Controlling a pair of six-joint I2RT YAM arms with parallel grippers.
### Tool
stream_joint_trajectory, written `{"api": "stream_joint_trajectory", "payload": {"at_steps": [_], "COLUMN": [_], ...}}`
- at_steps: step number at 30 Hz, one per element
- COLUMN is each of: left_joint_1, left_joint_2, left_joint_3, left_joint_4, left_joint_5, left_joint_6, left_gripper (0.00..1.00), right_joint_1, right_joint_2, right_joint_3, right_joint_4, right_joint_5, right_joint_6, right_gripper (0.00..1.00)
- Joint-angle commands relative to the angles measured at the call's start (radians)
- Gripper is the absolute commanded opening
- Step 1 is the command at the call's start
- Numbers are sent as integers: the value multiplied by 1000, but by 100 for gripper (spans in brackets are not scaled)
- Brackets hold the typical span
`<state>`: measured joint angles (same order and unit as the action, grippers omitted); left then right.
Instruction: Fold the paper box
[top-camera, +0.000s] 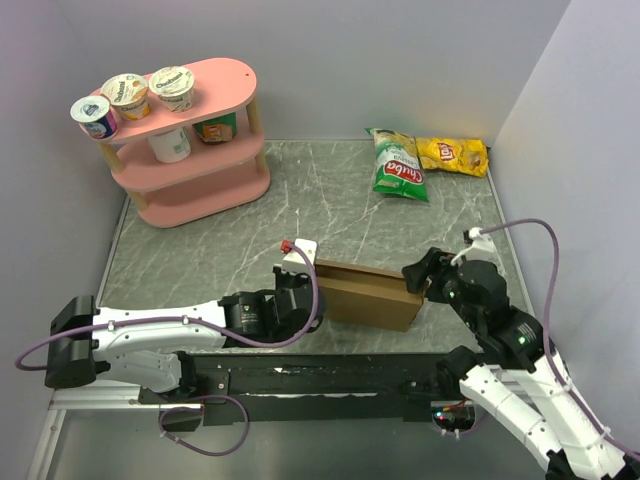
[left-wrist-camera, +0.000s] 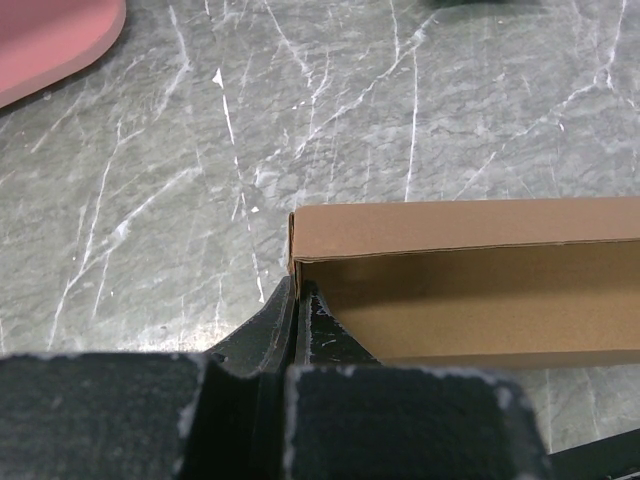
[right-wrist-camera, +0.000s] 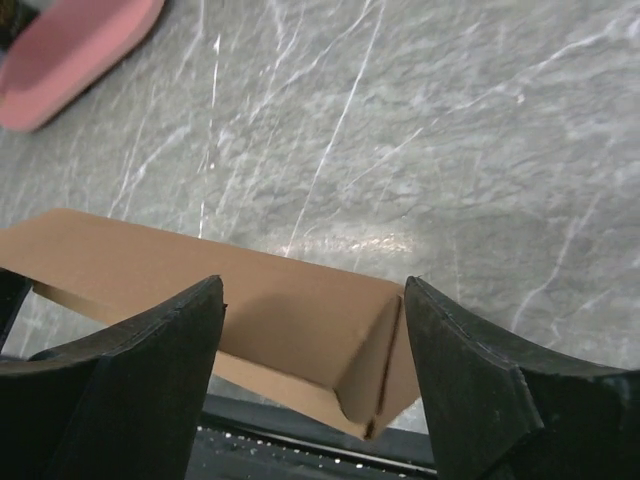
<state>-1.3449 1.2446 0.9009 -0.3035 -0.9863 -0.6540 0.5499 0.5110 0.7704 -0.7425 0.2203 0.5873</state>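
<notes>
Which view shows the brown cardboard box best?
Top external: the brown cardboard box shows at full length. Left wrist shows only one end and the open inside; right wrist shows the other end and most of the length.

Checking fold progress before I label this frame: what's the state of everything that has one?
paper box, partly folded, walls up, one side open.
left gripper, jaws shut on the paper box's left end wall.
right gripper, jaws open, straddling the paper box's right end.
chip bags, lying flat, away from the paper box.
yogurt cups, standing on the pink shelf, lids on.
</notes>
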Motion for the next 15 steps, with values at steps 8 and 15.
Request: {"api": "stream_joint_trajectory", "payload": {"at_steps": [8, 15], "left_joint_1": [-5, -5], "left_joint_2": [81, -14], "left_joint_3": [-22, -20], "left_joint_4": [-146, -152], "left_joint_5": [222, 264], "left_joint_6": [-18, -15], "left_gripper": [17, 57], "right_joint_1": [-5, -7], "right_joint_2": [-81, -114], "right_joint_3": [-118, -158], "right_joint_4": [-41, -52], "right_joint_5": [36, 42], "right_joint_6": [45, 59], "right_gripper": [67, 60]}}
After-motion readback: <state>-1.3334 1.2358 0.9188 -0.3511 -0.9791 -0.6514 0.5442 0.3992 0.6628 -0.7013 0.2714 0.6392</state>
